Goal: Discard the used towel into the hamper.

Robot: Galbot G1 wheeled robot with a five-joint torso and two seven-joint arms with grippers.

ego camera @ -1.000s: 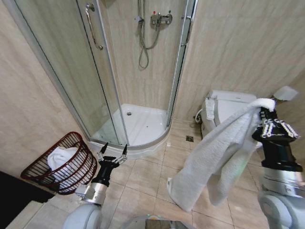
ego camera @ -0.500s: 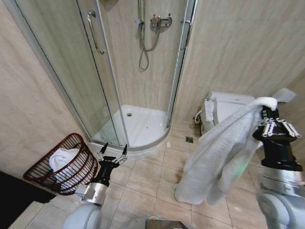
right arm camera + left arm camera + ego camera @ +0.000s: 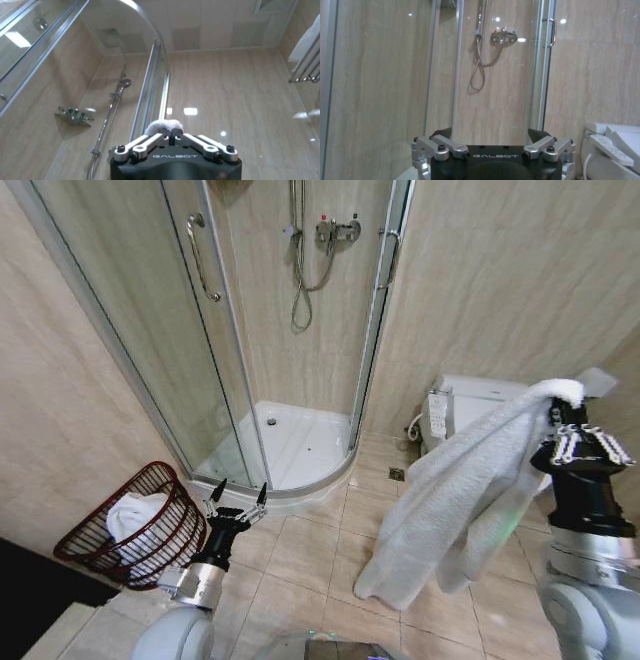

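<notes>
A large white used towel (image 3: 450, 505) hangs in the air at the right of the head view, its top corner pinched in my right gripper (image 3: 562, 408). In the right wrist view that gripper (image 3: 170, 132) is shut on a tuft of the towel (image 3: 162, 125). The hamper (image 3: 135, 525), a dark reddish-brown wire basket tilted against the left wall, has a white cloth (image 3: 128, 512) inside. My left gripper (image 3: 238, 498) points level forward just right of the hamper, fingers spread open and nothing held; the left wrist view shows it (image 3: 492, 137) open too.
A glass corner shower cabin (image 3: 290, 340) with a white tray (image 3: 290, 442) stands ahead. A white toilet (image 3: 470, 405) sits against the back wall behind the towel. Beige floor tiles (image 3: 310, 550) lie between hamper and towel.
The hanging towel has swung, its lower end shifting and folding differently. The view has drifted slightly; the hamper sits a bit lower in the picture. Both grippers keep their states.
</notes>
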